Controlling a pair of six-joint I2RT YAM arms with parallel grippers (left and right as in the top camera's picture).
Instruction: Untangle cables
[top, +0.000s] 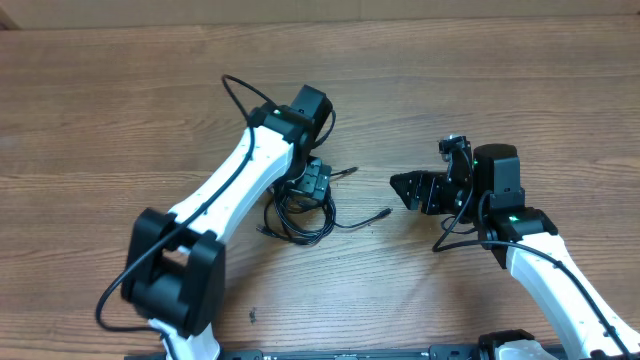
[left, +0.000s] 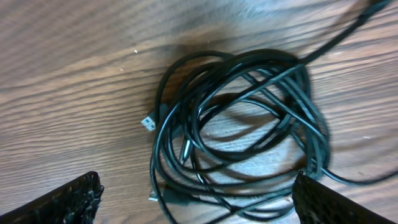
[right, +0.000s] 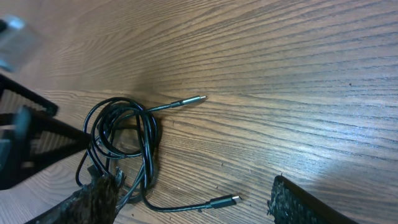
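Hovering just above the cables (left: 242, 124), the left gripper (left: 199, 202) stands wide and empty; they lie coiled on the table (left: 62, 74).

Anything separated?

Hardly. Two plug ends (right: 198, 98) trail out rightward, but the loops look tangled together, so nearly all of it remains. The right gripper (right: 199, 202) sits well apart, jaws open, holding nothing.

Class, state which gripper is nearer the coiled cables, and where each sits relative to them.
Left. The left gripper hangs directly above the cables, open; the right gripper is off to their right, apart, open toward them.
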